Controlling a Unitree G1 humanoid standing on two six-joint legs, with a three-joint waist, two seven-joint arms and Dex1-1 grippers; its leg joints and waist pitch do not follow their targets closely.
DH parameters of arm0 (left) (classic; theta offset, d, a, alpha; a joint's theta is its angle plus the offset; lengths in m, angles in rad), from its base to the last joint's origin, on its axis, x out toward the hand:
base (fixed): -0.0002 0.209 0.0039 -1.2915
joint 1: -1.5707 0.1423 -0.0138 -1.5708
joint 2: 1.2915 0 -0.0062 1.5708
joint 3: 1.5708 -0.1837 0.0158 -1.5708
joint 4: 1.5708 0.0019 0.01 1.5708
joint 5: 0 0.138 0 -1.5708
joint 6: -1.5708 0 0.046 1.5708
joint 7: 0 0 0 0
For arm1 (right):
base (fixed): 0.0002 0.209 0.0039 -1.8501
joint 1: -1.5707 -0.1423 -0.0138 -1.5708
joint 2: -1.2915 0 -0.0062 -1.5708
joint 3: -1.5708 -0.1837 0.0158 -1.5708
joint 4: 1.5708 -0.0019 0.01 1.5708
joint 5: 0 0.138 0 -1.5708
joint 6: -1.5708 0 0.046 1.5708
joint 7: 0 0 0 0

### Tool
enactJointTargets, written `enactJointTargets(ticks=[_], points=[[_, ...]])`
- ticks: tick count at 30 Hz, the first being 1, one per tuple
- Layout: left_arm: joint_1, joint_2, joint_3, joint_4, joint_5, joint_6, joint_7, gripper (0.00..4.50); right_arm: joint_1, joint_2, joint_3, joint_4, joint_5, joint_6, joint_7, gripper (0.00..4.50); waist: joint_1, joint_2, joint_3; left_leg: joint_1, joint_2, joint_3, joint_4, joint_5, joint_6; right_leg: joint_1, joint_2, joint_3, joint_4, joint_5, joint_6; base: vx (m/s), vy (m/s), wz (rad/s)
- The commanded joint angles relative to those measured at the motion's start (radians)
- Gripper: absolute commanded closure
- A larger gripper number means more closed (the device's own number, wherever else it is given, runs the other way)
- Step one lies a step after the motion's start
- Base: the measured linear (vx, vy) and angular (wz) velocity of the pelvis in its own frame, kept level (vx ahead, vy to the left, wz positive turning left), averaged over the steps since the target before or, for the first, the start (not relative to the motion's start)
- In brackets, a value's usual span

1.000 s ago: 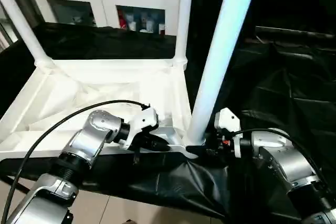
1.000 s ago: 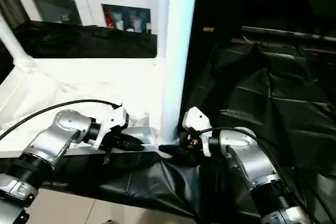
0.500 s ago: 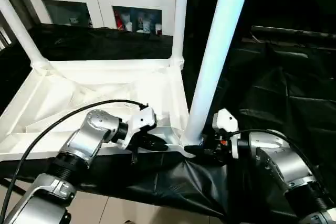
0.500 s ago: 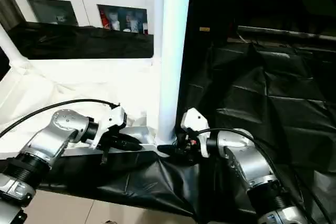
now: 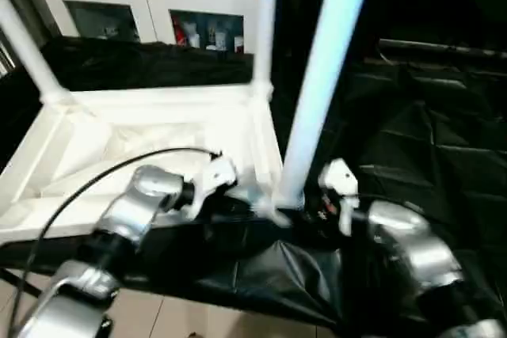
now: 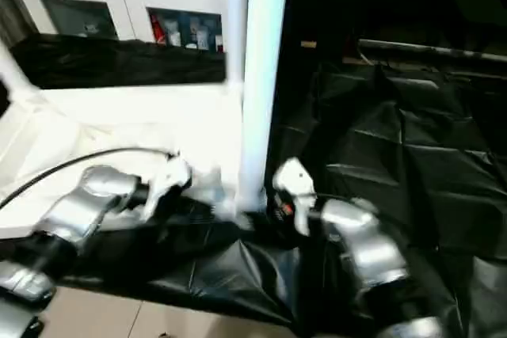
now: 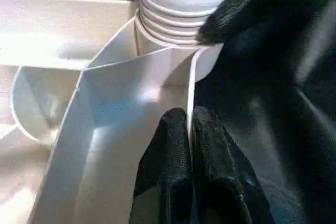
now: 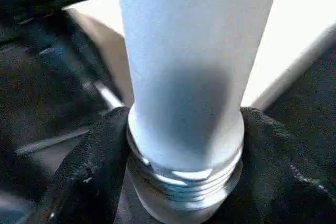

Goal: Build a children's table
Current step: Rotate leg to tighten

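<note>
The white table top (image 5: 158, 136) lies upside down on the black-draped worktop (image 5: 428, 156), ribbed underside up, its near edge along the worktop's front edge. Three legs stand up from its corner sockets: one at the far left (image 5: 24, 45), one at the far right (image 5: 265, 21), and the near leg (image 5: 321, 77) at the front right corner. The right pincer (image 8: 185, 145) is clenched on the near leg just above its threaded foot, one black finger (image 8: 89, 171) on each side of the tube; the threads (image 7: 173, 19) still show above the socket (image 7: 207, 61), so the leg is not fully seated. The left pincer (image 7: 190, 156) is clamped on the thin upright rim (image 7: 190, 93) of the top's near edge, close to that same socket, its two fingers pressed together with the rim between them. Both silver forearms reach in from the front, the left (image 5: 139, 207) over the near rim, the right (image 5: 404, 247) over the black drape. Behind the worktop stands a white cabinet (image 5: 150, 5) with glass doors.
</note>
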Motion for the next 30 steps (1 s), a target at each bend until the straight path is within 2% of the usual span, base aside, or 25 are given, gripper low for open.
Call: enactJointTargets(ticks=[1, 3, 5, 6, 7, 8, 9, 10, 11, 13, 14, 16, 17, 18, 19, 20, 21, 22, 23, 24, 28, 30], points=[[-0.018, -0.053, 0.001, 0.08, 0.044, 0.046, 0.161, 4.5, 0.023, 0.071, -0.013, 0.032, -0.041, 0.005, -0.18, 1.75, -0.002, -0.001, -0.052, 0.014, 0.072, -0.029, -0.081, -0.202, 0.011, 0.031, -0.102, 0.063, -0.086, -0.23, -0.216, 0.0, 0.0, 0.0], [-0.045, -0.092, 0.004, 0.119, 0.055, 0.05, 0.23, 4.5, 0.029, 0.123, -0.027, 0.041, -0.051, 0.023, -0.276, 1.75, -0.002, -0.006, -0.054, 0.017, 0.069, -0.034, -0.086, -0.225, -0.009, 0.036, -0.102, 0.061, -0.086, -0.259, -0.198, 0.0, 0.0, 0.0], [-0.091, -0.148, 0.017, 0.186, 0.056, 0.059, 0.317, 4.5, 0.023, 0.18, -0.025, 0.062, -0.063, 0.032, -0.343, 1.75, -0.001, -0.006, -0.05, 0.019, 0.067, -0.032, -0.085, -0.247, -0.002, 0.032, -0.103, 0.064, -0.094, -0.283, -0.189, 0.0, 0.0, 0.0], [-0.122, -0.187, 0.021, 0.231, 0.059, 0.06, 0.365, 4.5, 0.009, 0.219, -0.025, 0.083, -0.067, 0.024, -0.38, 1.75, 0.0, -0.001, -0.046, 0.028, 0.062, -0.029, -0.083, -0.282, -0.004, 0.023, -0.104, 0.065, -0.105, -0.343, -0.181, 0.0, 0.0, 0.0], [-0.134, -0.205, 0.02, 0.247, 0.058, 0.059, 0.367, 4.5, 0.0, 0.232, -0.015, 0.088, -0.065, 0.01, -0.368, 1.75, 0.0, -0.003, -0.043, 0.033, 0.063, -0.03, -0.085, -0.307, -0.009, 0.021, -0.104, 0.065, -0.109, -0.38, -0.175, 0.0, 0.0, 0.0], [-0.14, -0.215, 0.016, 0.256, 0.059, 0.055, 0.361, 4.5, -0.006, 0.238, -0.004, 0.089, -0.064, -0.003, -0.348, 1.75, 0.002, -0.001, -0.042, 0.033, 0.062, -0.034, -0.086, -0.325, -0.009, 0.025, -0.107, 0.064, -0.114, -0.419, -0.163, 0.0, 0.0, 0.0], [-0.144, -0.221, 0.013, 0.263, 0.059, 0.05, 0.357, 4.5, -0.009, 0.242, 0.005, 0.09, -0.065, -0.013, -0.337, 1.75, 0.002, 0.003, -0.041, 0.032, 0.066, -0.038, -0.09, -0.337, -0.01, 0.027, -0.107, 0.065, -0.114, -0.426, -0.154, 0.0, 0.0, 0.0], [-0.145, -0.222, 0.012, 0.264, 0.059, 0.049, 0.352, 4.5, -0.01, 0.241, 0.01, 0.088, -0.065, -0.018, -0.327, 1.75, 0.0, 0.0, -0.043, 0.029, 0.067, -0.038, -0.092, -0.336, -0.01, 0.029, -0.106, 0.065, -0.114, -0.419, -0.152, 0.0, 0.0, 0.0], [-0.147, -0.221, 0.007, 0.269, 0.062, 0.04, 0.327, 4.5, -0.011, 0.234, 0.021, 0.072, -0.063, -0.03, -0.29, 1.75, 0.001, 0.006, -0.046, 0.027, 0.068, -0.04, -0.093, -0.332, -0.011, 0.031, -0.106, 0.065, -0.111, -0.393, -0.151, 0.0, 0.0, 0.0], [-0.145, -0.209, 0.0, 0.27, 0.067, 0.041, 0.288, 4.5, -0.006, 0.221, 0.021, 0.04, -0.044, -0.032, -0.242, 1.75, 0.0, 0.003, -0.047, 0.024, 0.068, -0.039, -0.095, -0.318, -0.004, 0.034, -0.105, 0.066, -0.108, -0.354, -0.158, 0.0, 0.0, 0.0], [-0.144, -0.206, -0.002, 0.27, 0.068, 0.043, 0.281, 4.5, -0.005, 0.218, 0.02, 0.032, -0.037, -0.033, -0.231, 1.41, 0.0, 0.003, -0.048, 0.022, 0.068, -0.038, -0.094, -0.307, 0.002, 0.037, -0.106, 0.066, -0.105, -0.338, -0.163, 0.0, 0.0, 0.0], [-0.139, -0.18, -0.018, 0.275, 0.072, 0.028, 0.226, 4.5, -0.001, 0.187, 0.013, -0.001, -0.017, -0.025, -0.18, 1.06, 0.002, 0.002, -0.05, 0.019, 0.069, -0.037, -0.093, -0.282, 0.014, 0.04, -0.108, 0.067, -0.103, -0.309, -0.169, 0.0, 0.0, 0.0], [-0.133, -0.159, -0.025, 0.269, 0.073, 0.019, 0.19, 4.5, -0.001, 0.152, 0.012, -0.026, -0.002, -0.009, -0.132, 1.06, 0.002, -0.004, -0.052, 0.015, 0.069, -0.036, -0.092, -0.266, 0.025, 0.043, -0.107, 0.067, -0.1, -0.277, -0.176, 0.0, 0.0, 0.0], [-0.129, -0.144, -0.03, 0.265, 0.074, 0.013, 0.166, 4.5, 0.0, 0.127, 0.012, -0.044, 0.009, 0.002, -0.098, 0.99, 0.005, -0.002, -0.053, 0.014, 0.068, -0.036, -0.09, -0.241, 0.04, 0.047, -0.107, 0.067, -0.097, -0.249, -0.178, 0.0, 0.0, 0.0], [-0.122, -0.126, -0.034, 0.255, 0.073, 0.012, 0.137, 4.5, 0.0, 0.094, 0.013, -0.065, 0.016, 0.022, -0.064, 0.78, 0.005, -0.004, -0.054, 0.013, 0.068, -0.034, -0.089, -0.225, 0.047, 0.048, -0.107, 0.067, -0.095, -0.229, -0.182, 0.0, 0.0, 0.0], [-0.111, -0.097, -0.038, 0.234, 0.069, -0.006, 0.087, 4.5, 0.006, 0.04, 0.022, -0.102, 0.037, 0.062, 0.007, 0.78, 0.007, -0.007, -0.054, 0.009, 0.068, -0.034, -0.087, -0.192, 0.061, 0.053, -0.106, 0.066, -0.091, -0.192, -0.188, 0.0, 0.0, 0.0], [-0.104, -0.078, -0.04, 0.221, 0.065, -0.02, 0.055, 4.5, 0.01, 0.005, 0.027, -0.124, 0.049, 0.087, 0.051, 0.58, 0.005, -0.007, -0.055, 0.005, 0.067, -0.033, -0.085, -0.175, 0.073, 0.055, -0.106, 0.064, -0.088, -0.172, -0.192, 0.0, 0.0, 0.0], [-0.098, -0.054, -0.04, 0.205, 0.062, -0.017, 0.028, 4.5, 0.016, -0.039, 0.034, -0.147, 0.055, 0.099, 0.1, 0.58, 0.004, -0.004, -0.054, 0.005, 0.068, -0.034, -0.086, -0.175, 0.077, 0.054, -0.108, 0.063, -0.088, -0.176, -0.195, 0.0, 0.0, 0.0], [-0.092, -0.033, -0.037, 0.196, 0.062, -0.043, 0.013, 4.5, 0.024, -0.077, 0.039, -0.169, 0.072, 0.119, 0.154, 0.58, 0.002, -0.007, -0.055, 0.001, 0.068, -0.033, -0.084, -0.169, 0.083, 0.057, -0.107, 0.062, -0.088, -0.178, -0.194, 0.0, 0.0, 0.0], [-0.089, -0.018, -0.033, 0.191, 0.06, -0.057, 0.004, 4.5, 0.03, -0.106, 0.044, -0.182, 0.081, 0.128, 0.195, 0.58, 0.003, -0.007, -0.055, 0.004, 0.068, -0.032, -0.082, -0.172, 0.09, 0.055, -0.108, 0.062, -0.092, -0.196, -0.193, 0.0, 0.0, 0.0], [-0.063, 0.031, -0.034, 0.128, 0.028, -0.067, -0.106, 4.5, 0.036, -0.151, 0.048, -0.19, 0.094, 0.132, 0.277, 0.58, 0.001, -0.005, -0.055, 0.005, 0.073, -0.033, -0.084, -0.172, 0.073, 0.049, -0.107, 0.061, -0.092, -0.232, -0.199, 0.0, 0.0, 0.0], [-0.047, 0.057, -0.046, 0.086, 0.017, -0.064, -0.168, 4.5, 0.026, -0.154, 0.045, -0.187, 0.101, 0.136, 0.298, 0.58, 0.001, -0.003, -0.059, 0.006, 0.076, -0.032, -0.082, -0.139, 0.076, 0.046, -0.103, 0.061, -0.079, -0.133, -0.228, 0.0, 0.0, 0.0]])
